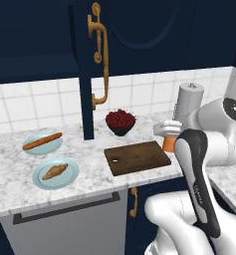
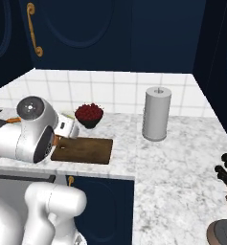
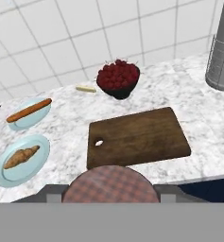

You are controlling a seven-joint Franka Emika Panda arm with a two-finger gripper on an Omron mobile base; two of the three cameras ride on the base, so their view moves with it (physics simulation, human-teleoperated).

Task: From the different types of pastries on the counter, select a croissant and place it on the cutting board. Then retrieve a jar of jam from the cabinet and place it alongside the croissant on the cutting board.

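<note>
- Two plated pastries, croissant (image 1: 55, 171) and bread stick (image 1: 42, 141), appear from the left; the right view adds a knife block (image 2: 226, 171).
- The claw (image 3: 110, 193) grips the jam jar (image 1: 169, 143) beside the cutting board (image 1: 137, 158).

The arm (image 1: 201, 194) is bent at the elbow, claw (image 1: 165, 129) clamped on a jar.

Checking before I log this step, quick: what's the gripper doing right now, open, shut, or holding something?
Gripper: closed on the jar of jam, whose checkered lid sits between the fingertips in the hand view, above the cutting board.
</note>
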